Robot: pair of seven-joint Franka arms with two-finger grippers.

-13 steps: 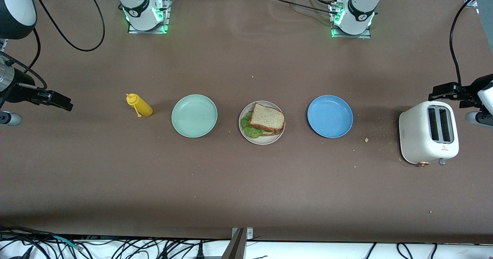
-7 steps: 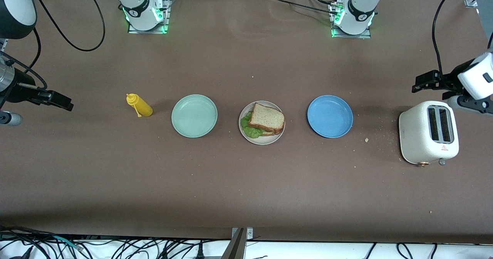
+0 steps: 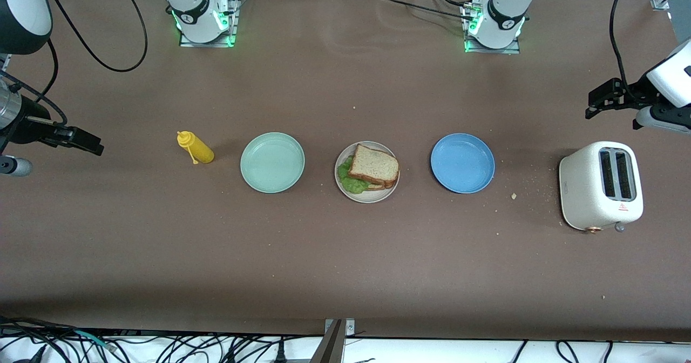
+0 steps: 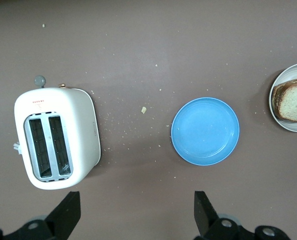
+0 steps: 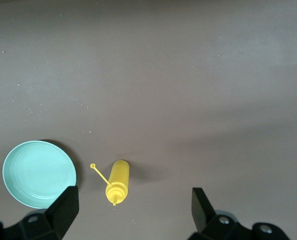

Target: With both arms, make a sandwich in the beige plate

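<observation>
The sandwich (image 3: pixel 371 170) sits assembled on the beige plate (image 3: pixel 392 189): two toast slices stacked with lettuce showing at the edge, between the mint green plate (image 3: pixel 272 162) and the blue plate (image 3: pixel 462 163). You will find it well apart from both grippers. The left gripper (image 3: pixel 599 100) hangs released and empty over the table just by the toaster (image 3: pixel 600 185), at the left arm's end. The right gripper (image 3: pixel 81 140) is likewise spread and empty, over bare table at the right arm's end, with the mustard bottle (image 3: pixel 195 148) lying between it and the plates. In my judgement, nothing is left to place and the work appears complete.
</observation>
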